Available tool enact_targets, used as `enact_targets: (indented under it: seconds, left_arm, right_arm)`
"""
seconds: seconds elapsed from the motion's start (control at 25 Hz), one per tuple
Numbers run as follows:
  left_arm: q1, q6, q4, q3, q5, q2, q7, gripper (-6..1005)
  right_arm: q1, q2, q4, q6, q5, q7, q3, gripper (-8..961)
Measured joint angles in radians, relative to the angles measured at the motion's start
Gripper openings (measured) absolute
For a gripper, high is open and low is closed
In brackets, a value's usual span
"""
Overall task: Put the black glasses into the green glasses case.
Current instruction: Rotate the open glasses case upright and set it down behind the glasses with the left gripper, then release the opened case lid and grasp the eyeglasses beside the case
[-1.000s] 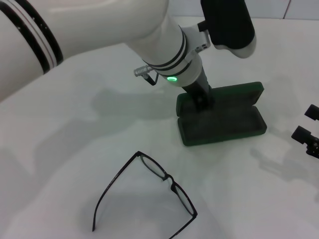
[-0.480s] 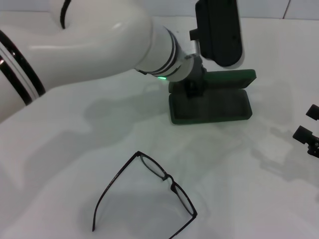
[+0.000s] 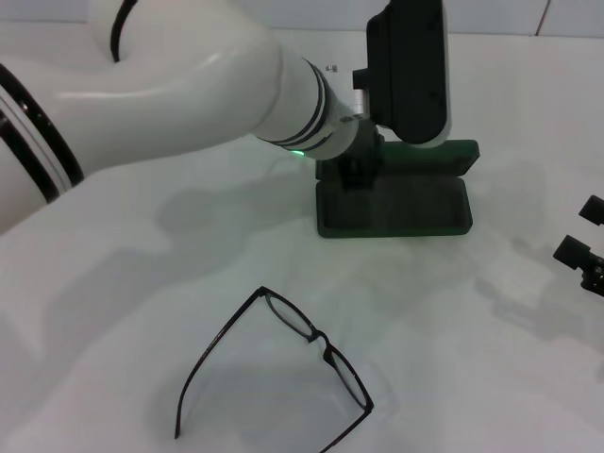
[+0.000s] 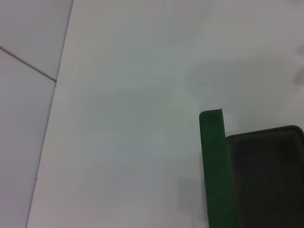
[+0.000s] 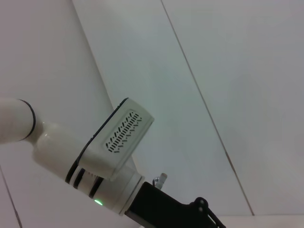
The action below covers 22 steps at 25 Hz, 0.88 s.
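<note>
The green glasses case [image 3: 394, 204] lies open on the white table, its dark lining facing up and its lid standing along the far side. My left gripper [image 3: 357, 172] reaches down onto the case's left end and grips it there. The left wrist view shows the case's green edge [image 4: 212, 166] beside the dark lining. The black glasses [image 3: 321, 345] lie unfolded on the table nearer to me, apart from the case, temple arms pointing toward the near left. My right gripper [image 3: 583, 233] is open and empty at the right edge.
The white table [image 3: 142, 311] is bare around the glasses. My bulky left arm [image 3: 189, 85] spans the far left and middle of the head view, and its wrist [image 5: 118, 137] shows in the right wrist view.
My left gripper has drawn the green case to the left and farther back, turning it square to me. The glasses and the right gripper have not moved.
</note>
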Motion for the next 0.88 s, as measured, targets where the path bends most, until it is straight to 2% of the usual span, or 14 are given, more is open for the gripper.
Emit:
enact_targets:
  seconds: [0.2,0.68,0.88]
  left_arm:
    - [-0.004,0.005,-0.001,-0.008,-0.003,0.001,0.043,232]
    - [-0.004,0.017,0.004,-0.011,-0.003,0.0,0.03,332]
    - [0.018,0.031,0.116,-0.034,-0.009,0.001,-0.067,360]
  right_arm:
    - [-0.003,0.001,0.0,-0.001,0.0,0.003,0.0,885]
    - [-0.004,0.002,0.0,-0.011,-0.002,0.006,-0.002,884]
    - [0.017,-0.001,-0.02,-0.03,-0.024,0.007,-0.034,885]
